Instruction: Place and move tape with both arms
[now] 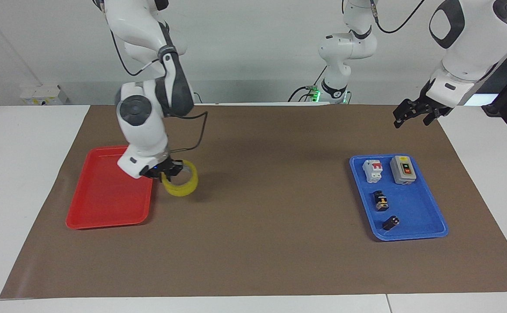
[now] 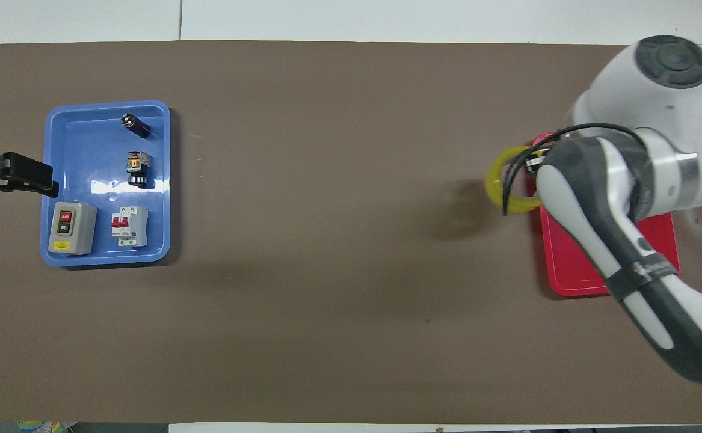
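Note:
The yellow tape roll [image 1: 181, 184] hangs tilted in my right gripper [image 1: 169, 170], which is shut on its rim. It is held a little above the brown mat, right beside the red tray [image 1: 101, 195], at the tray's edge toward the table's middle. In the overhead view the tape [image 2: 501, 183] shows partly under the right gripper [image 2: 534, 163] and its cable, and its shadow lies on the mat beside it. My left gripper [image 1: 413, 114] waits in the air over the mat at the left arm's end, and it reaches the blue tray's rim in the overhead view [image 2: 23, 180].
The blue tray [image 1: 414, 208] holds a grey switch box [image 1: 403, 169], a white circuit breaker [image 1: 372, 170] and two small black parts [image 1: 381, 201]. The right arm covers much of the red tray [image 2: 567, 270] in the overhead view. A brown mat [image 1: 270, 226] covers the table.

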`<state>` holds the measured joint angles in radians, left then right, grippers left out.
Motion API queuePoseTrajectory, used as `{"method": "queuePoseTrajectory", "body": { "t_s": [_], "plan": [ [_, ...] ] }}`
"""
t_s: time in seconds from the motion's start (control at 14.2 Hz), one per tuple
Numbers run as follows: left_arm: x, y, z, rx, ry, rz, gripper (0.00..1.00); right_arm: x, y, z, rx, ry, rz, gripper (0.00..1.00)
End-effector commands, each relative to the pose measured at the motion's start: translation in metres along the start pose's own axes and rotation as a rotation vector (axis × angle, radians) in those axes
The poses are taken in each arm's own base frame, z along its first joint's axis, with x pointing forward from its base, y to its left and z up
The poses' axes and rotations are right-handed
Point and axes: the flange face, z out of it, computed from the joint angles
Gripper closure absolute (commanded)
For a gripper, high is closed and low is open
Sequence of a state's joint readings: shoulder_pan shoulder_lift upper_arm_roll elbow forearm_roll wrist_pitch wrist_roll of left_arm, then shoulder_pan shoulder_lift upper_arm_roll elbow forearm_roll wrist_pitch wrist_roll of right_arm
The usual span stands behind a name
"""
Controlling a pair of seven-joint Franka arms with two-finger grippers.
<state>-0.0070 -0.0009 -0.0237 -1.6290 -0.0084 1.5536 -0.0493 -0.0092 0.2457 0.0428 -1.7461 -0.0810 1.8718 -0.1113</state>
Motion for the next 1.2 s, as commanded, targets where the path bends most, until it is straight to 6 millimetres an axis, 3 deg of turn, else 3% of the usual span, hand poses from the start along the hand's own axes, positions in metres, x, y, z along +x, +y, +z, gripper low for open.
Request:
{"method": "queuePoseTrajectory", "body": {
  "t_s": [0.0,0.14,0.35,0.63,0.77,0.84,0.91,0.98,1.13],
  "plan": [
    [-0.007,-0.003,-0.002,-0.021,0.014,-0.01,0.0,-0.033,0.077,0.027,0.021,-0.008,-0.065,1.0],
    [-0.006,-0.004,0.0,-0.021,0.011,-0.012,0.0,-0.052,0.108,0.05,0.023,0.019,-0.059,1.0],
    [-0.006,-0.004,-0.001,-0.022,0.014,-0.012,0.0,-0.064,0.126,0.078,0.019,0.048,-0.053,1.0],
    [-0.007,-0.004,-0.001,-0.022,0.012,-0.012,0.0,-0.075,0.128,0.11,0.018,0.064,-0.075,1.0],
    [-0.007,-0.004,-0.002,-0.022,0.014,-0.012,0.0,-0.078,0.133,0.114,0.018,0.066,-0.065,0.96],
    [-0.006,-0.004,-0.001,-0.022,0.012,-0.012,0.0,-0.077,0.133,0.112,0.019,0.065,-0.065,0.33],
    [-0.006,-0.004,-0.001,-0.022,0.012,-0.012,0.0,-0.076,0.136,0.105,0.014,0.074,-0.062,0.0],
    [-0.007,-0.004,-0.001,-0.022,0.012,-0.012,0.0,-0.071,0.134,0.085,0.007,0.082,-0.07,0.0],
    [-0.007,-0.004,-0.001,-0.022,0.012,-0.012,0.0,-0.065,0.123,0.026,0.018,0.052,-0.077,0.0]
  ]
}}
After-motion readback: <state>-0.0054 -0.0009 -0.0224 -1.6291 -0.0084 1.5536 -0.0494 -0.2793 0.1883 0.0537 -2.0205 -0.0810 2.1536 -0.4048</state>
